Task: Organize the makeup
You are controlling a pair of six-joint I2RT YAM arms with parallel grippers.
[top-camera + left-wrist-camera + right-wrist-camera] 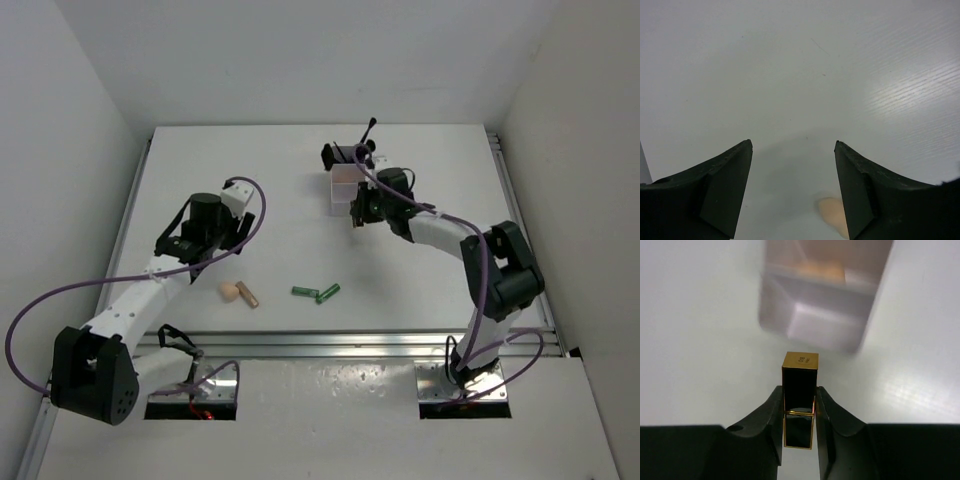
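Observation:
My right gripper (799, 391) is shut on the black-gold lipstick (800, 371), which stands upright between the fingers just in front of the white box (825, 310). From above, this gripper (360, 212) hangs at the box's near side. Black brushes (348, 152) stick out of the box's far end. Two green tubes (316, 293) lie on the table, with a tan-gold tube (247, 295) and a beige sponge (230, 291) to their left. My left gripper (792, 145) is open above the table, holding nothing, and the sponge (832, 212) shows by its right finger.
The white box (347, 187) sits at the back centre of the white table (200, 170). Aluminium rails run along the table's near edge (350, 345) and right side. White walls close in the left, back and right.

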